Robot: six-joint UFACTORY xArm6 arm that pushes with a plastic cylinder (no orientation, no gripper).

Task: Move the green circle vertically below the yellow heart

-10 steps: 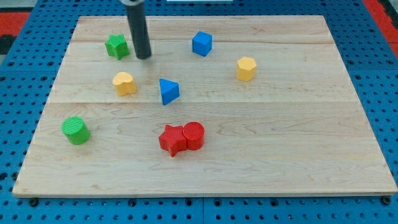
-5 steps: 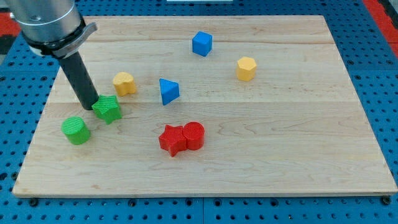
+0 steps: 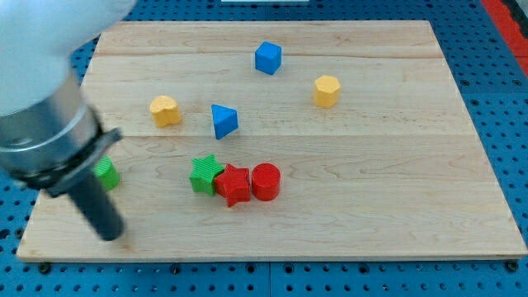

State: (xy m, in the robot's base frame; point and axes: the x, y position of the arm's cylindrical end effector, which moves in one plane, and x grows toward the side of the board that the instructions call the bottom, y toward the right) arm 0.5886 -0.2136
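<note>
green circle point(image 3: 106, 172) half hidden behind rod, facing unreadable | tip point(image 3: 110, 237) below it | yellow heart point(image 3: 164, 110) up-right | no pincer

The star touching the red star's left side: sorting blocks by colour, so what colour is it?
Green. The green star shows clearly in the camera view, pressed against the red star.

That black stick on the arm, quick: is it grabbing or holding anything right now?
Tool: a plain rod, nothing to open or close, holding nothing. My tip sits near the board's bottom left, below the green circle, touching no block.
</note>
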